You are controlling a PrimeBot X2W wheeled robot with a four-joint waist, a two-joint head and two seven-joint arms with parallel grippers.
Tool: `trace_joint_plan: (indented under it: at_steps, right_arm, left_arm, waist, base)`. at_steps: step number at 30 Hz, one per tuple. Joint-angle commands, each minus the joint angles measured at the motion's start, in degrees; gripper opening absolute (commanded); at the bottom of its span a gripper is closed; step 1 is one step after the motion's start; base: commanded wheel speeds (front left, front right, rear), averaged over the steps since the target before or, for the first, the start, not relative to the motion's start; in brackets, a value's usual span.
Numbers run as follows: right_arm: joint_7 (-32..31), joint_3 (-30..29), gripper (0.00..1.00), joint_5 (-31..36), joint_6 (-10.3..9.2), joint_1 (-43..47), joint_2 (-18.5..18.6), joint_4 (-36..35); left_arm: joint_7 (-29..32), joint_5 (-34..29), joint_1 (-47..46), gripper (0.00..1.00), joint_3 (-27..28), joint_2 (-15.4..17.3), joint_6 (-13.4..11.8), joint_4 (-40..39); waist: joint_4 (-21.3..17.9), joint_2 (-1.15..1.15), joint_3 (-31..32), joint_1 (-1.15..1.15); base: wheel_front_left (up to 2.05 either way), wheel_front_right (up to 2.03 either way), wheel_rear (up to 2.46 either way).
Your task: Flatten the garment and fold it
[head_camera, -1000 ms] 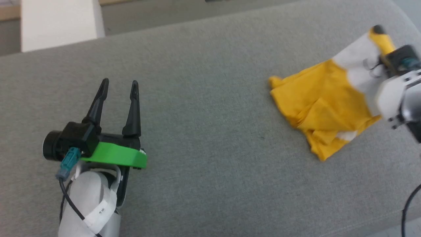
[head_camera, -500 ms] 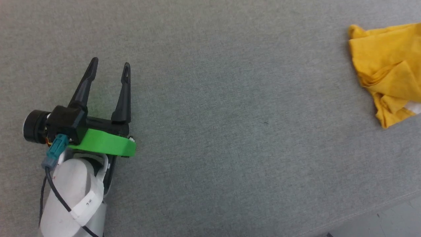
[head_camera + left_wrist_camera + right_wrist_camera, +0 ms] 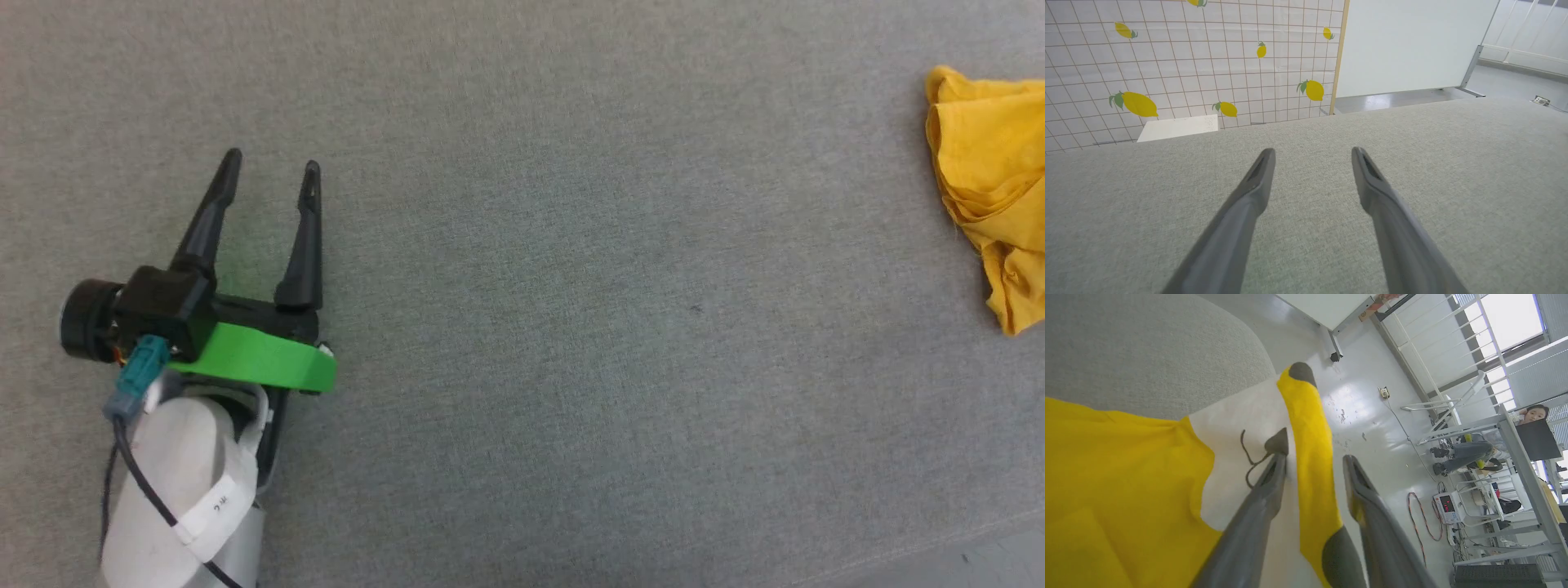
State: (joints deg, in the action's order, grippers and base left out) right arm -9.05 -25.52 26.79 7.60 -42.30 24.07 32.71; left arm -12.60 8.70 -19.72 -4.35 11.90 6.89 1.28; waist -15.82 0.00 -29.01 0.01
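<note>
The garment (image 3: 984, 180), mustard yellow and crumpled, lies at the far right edge of the head view on the grey fabric surface (image 3: 571, 327). In the right wrist view the garment (image 3: 1118, 477) shows a white patch with a black line. A yellow strip with dark ends runs between the fingers of my right gripper (image 3: 1314, 447). Those jaws stand parted, with a gap between the strip and the right-hand finger. My left gripper (image 3: 271, 162) hovers open and empty over bare surface at the lower left, far from the garment. The left gripper (image 3: 1312, 150) also shows open there.
The surface's front edge (image 3: 939, 559) shows at the bottom right, and its rounded corner (image 3: 1249, 355) lies beside the garment. Beyond it are shiny floor, cables (image 3: 1419, 514) and a seated person (image 3: 1535, 412). A lemon-print tiled wall (image 3: 1188, 61) and a white panel (image 3: 1412, 41) stand behind.
The head camera has swung down and left, so the garment now sits at the right edge and my right gripper has left that view. The left gripper stays open but has come lower.
</note>
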Motion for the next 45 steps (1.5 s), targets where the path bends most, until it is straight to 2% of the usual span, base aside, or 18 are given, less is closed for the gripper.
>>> trace_joint_plan:
  at_steps: [1, 6, 12, 18, 24, 30, 34, 45]
  right_arm:
    - [1.16, -0.25, 1.00, 0.20, -0.11, -0.81, -0.21, 0.19]
    - [5.34, 0.85, 1.00, -2.83, -0.11, 0.73, -0.42, 2.15]
    - [10.00, 4.44, 1.00, -11.47, -0.11, 5.88, -1.25, 1.89]
    - [11.91, 8.04, 1.00, -21.01, -0.11, 14.61, -4.47, -6.32]
    - [11.58, 11.61, 1.00, -28.88, -0.11, 25.54, -8.39, -20.38]
    - [11.85, 14.17, 1.00, -31.26, -0.11, 34.24, -13.10, -31.30]
    - [13.05, 16.57, 1.00, -31.62, -0.11, 38.44, -16.08, -34.85]
    - [16.57, 18.22, 1.00, -31.52, -0.11, 46.05, -20.50, -33.75]
  left_arm:
    - [-0.57, 0.38, 0.72, 1.00, -0.14, -0.59, -0.41, 0.70]
    - [-1.68, 1.48, 2.63, 1.00, -0.60, -2.65, -0.77, 4.13]
    - [-2.25, 2.76, 5.82, 1.00, -0.49, -4.81, -1.33, 7.93]
    - [-2.37, 4.35, 8.46, 1.00, 0.25, -6.43, -1.84, 9.84]
    - [-2.39, 5.26, 10.91, 1.00, 1.04, -7.67, -2.32, 9.84]
    - [-2.39, 6.33, 12.73, 1.00, 0.98, -8.35, -2.11, 10.82]
    - [-2.40, 6.51, 13.45, 1.00, 0.39, -8.59, -1.89, 11.54]
    - [-2.40, 5.93, 15.51, 1.00, -2.05, -8.92, -1.75, 12.23]
  waist:
    - [0.89, 0.00, 3.33, -0.01]
    - [2.70, 0.00, 10.13, -0.01]
    - [5.59, 0.00, 18.12, -0.01]
    - [8.73, 0.00, 23.24, -0.01]
    - [11.66, 0.00, 26.16, -0.01]
    - [13.90, 0.00, 28.03, -0.01]
    - [14.91, 0.00, 29.09, -0.01]
    - [16.54, 0.00, 31.53, -0.01]
  base:
    - [0.00, 0.00, 0.00]
    - [0.00, 0.00, 0.00]
    - [0.00, 0.00, 0.00]
    - [0.00, 0.00, 0.00]
    - [0.00, 0.00, 0.00]
    - [0.00, 0.00, 0.00]
    - [0.00, 0.00, 0.00]
    - [0.00, 0.00, 0.00]
